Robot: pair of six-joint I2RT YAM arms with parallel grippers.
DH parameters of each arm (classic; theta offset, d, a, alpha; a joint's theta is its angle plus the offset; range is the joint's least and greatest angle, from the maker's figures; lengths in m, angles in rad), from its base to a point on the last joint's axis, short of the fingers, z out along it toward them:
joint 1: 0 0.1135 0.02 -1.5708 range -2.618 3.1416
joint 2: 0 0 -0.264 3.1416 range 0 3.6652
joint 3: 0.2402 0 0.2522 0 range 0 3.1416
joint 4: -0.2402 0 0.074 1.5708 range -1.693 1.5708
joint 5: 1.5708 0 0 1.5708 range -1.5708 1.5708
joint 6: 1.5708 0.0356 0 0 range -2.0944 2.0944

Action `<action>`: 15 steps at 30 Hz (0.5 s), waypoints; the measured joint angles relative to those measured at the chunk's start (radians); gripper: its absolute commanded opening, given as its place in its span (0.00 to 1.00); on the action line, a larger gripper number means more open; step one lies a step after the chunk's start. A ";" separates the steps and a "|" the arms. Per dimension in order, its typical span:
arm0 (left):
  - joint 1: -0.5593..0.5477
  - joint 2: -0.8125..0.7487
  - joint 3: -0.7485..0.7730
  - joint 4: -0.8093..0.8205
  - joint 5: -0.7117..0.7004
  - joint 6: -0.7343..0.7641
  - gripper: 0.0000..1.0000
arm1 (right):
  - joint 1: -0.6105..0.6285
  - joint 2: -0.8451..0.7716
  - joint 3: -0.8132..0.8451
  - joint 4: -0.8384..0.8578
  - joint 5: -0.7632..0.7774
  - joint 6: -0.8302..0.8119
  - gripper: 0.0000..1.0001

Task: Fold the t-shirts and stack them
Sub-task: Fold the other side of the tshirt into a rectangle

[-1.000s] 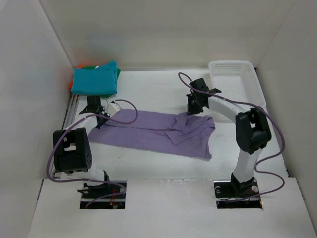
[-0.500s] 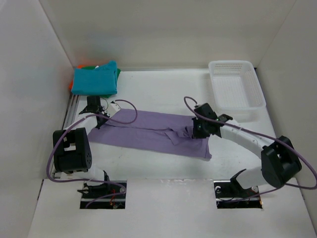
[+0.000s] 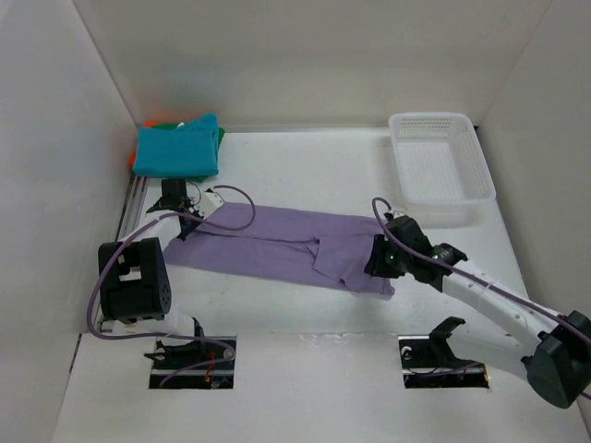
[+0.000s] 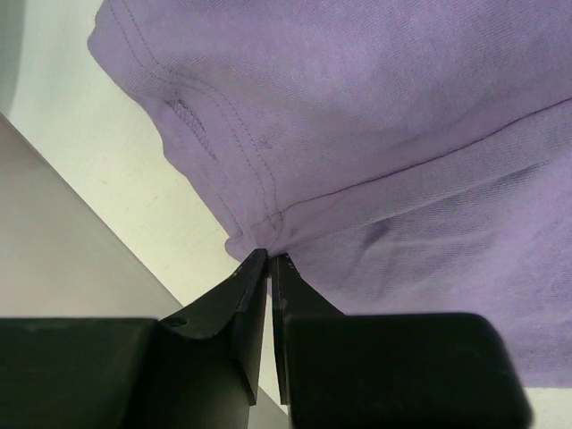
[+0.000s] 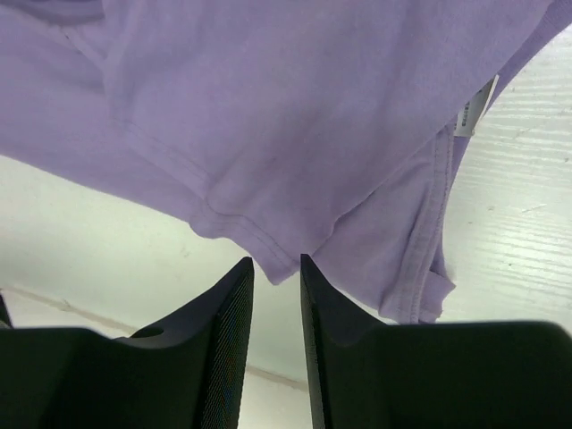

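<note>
The lavender t-shirt [image 3: 277,245] lies spread across the middle of the table, its right part folded over. My left gripper [image 3: 184,225] is shut on a seam at its left edge [image 4: 268,234]; the jaws [image 4: 269,259] pinch the cloth. My right gripper [image 3: 376,265] sits at the shirt's near right corner. Its jaws [image 5: 277,265] stand a little apart, and a hem corner of the shirt [image 5: 286,170] dips between the tips. The teal shirt [image 3: 178,148] lies folded at the back left on top of the orange shirt [image 3: 137,164] and the green shirt [image 3: 221,136].
A white mesh basket [image 3: 434,118] stands at the back right. White walls close in the table on the left, back and right. A metal rail [image 3: 129,198] runs along the left side beside my left arm.
My right arm has swung from the shirt's far right part to its near right corner. The shirt's right part now lies flatter. The left arm has not moved.
</note>
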 measured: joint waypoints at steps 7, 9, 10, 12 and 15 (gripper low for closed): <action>0.000 0.000 0.000 0.000 0.000 0.000 0.06 | -0.038 0.056 0.000 0.002 -0.012 0.079 0.37; -0.001 0.000 0.000 0.000 0.000 0.000 0.06 | -0.040 0.092 0.000 -0.004 -0.025 0.107 0.40; -0.001 0.000 0.000 0.000 0.000 0.000 0.06 | -0.039 0.106 -0.001 -0.007 -0.035 0.122 0.42; -0.001 0.000 0.000 0.000 0.000 0.000 0.06 | -0.032 0.122 -0.005 -0.008 -0.051 0.152 0.43; -0.002 0.000 0.000 0.000 0.000 0.000 0.06 | -0.023 0.145 -0.013 -0.004 -0.071 0.192 0.42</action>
